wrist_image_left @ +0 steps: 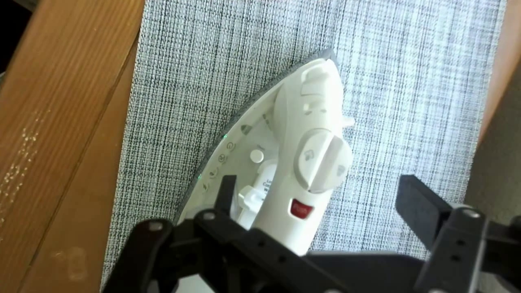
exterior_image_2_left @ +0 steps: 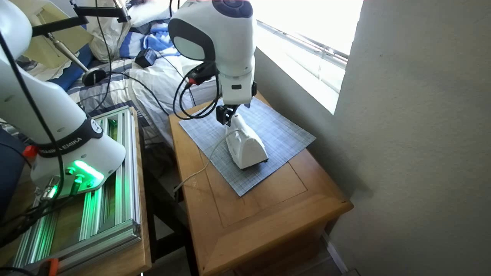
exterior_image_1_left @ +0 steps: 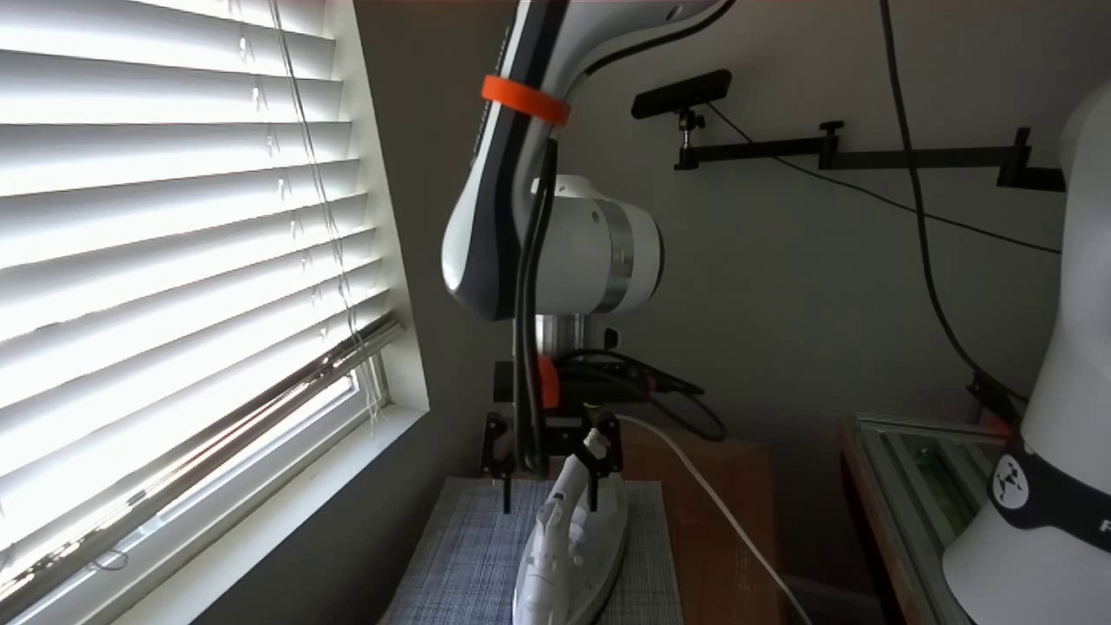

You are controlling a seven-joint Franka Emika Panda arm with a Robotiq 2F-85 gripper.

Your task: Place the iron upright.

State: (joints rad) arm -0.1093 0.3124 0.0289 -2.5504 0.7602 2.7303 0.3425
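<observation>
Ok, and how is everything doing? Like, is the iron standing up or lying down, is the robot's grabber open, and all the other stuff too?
Iron: lying flat, not upright; hot or cold, can't tell
Gripper: open, holding nothing
Cord: running over the edge of the table; plugged in or not, can't tell
Placemat: spread flat under the iron
Blinds: lowered, daylight coming through
Robot base light: glowing green
Lamp: tilted

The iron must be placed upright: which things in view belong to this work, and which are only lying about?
For the job:
iron, flat on the mat
its cord
gripper, open

Just lying about:
lamp
dark box
bedding
</observation>
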